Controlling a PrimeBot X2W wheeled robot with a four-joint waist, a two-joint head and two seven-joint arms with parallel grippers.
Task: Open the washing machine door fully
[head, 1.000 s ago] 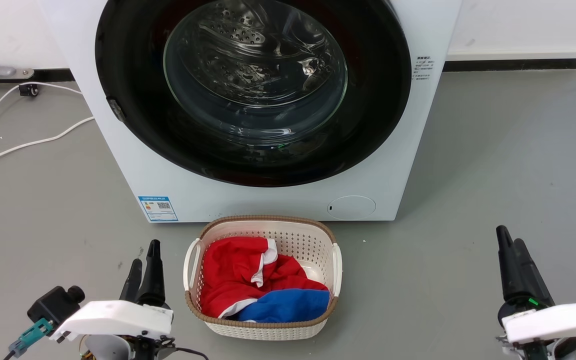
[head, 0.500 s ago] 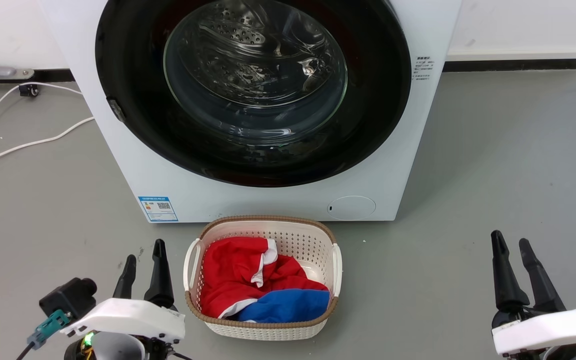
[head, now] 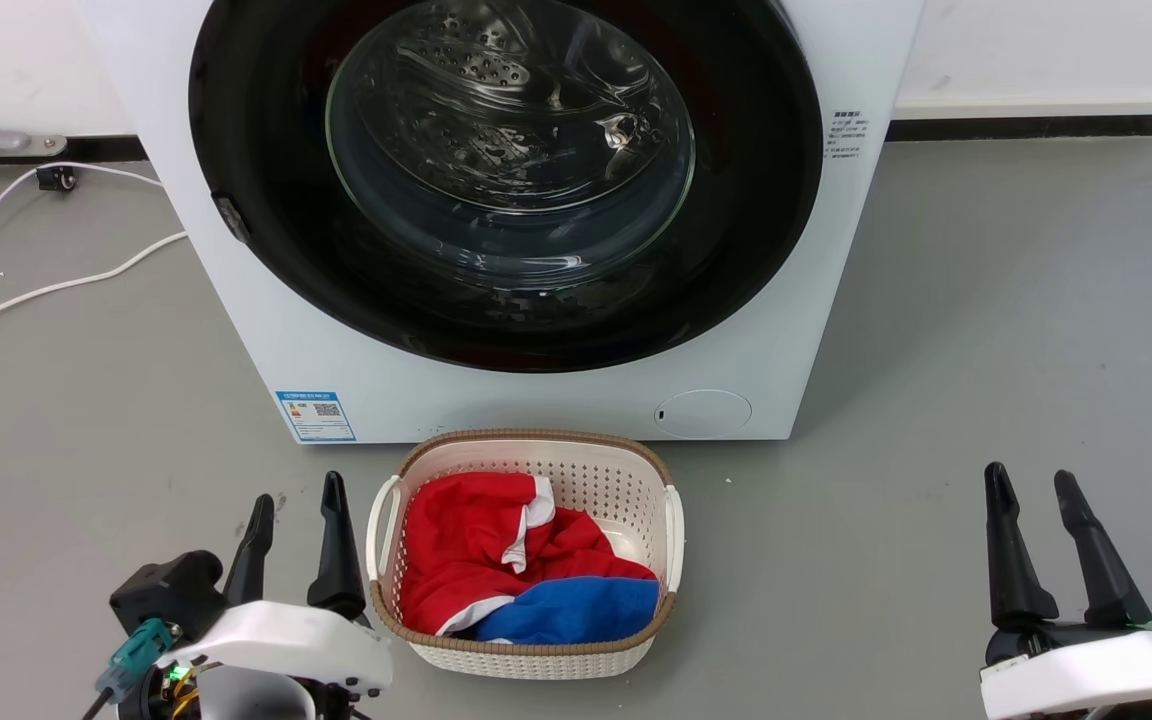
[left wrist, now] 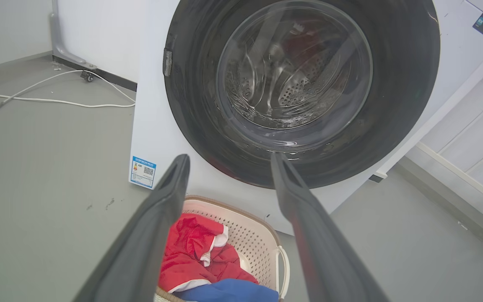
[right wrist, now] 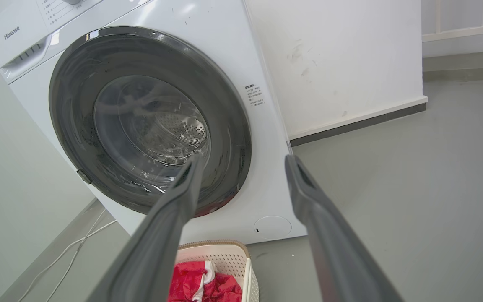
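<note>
The washing machine door (head: 746, 200) is a big glossy black disc with a clear glass bowl at its centre. It lies flat against the white machine front, also seen as the washing machine door (left wrist: 401, 84) and the washing machine door (right wrist: 69, 105). A small latch tab (head: 228, 217) sits on its left rim. My left gripper (head: 296, 495) hovers low at the left, open and empty. My right gripper (head: 1031, 480) hovers low at the right, open and empty. Both stand well short of the door.
A cream laundry basket (head: 536, 445) with red and blue clothes stands on the grey floor right before the machine, between my grippers. White cables (head: 56, 285) trail on the floor at the left. A wall with a dark skirting (head: 1026, 128) runs behind.
Both grippers have stayed open. The left gripper has shifted a little to the right. The door has not moved.
</note>
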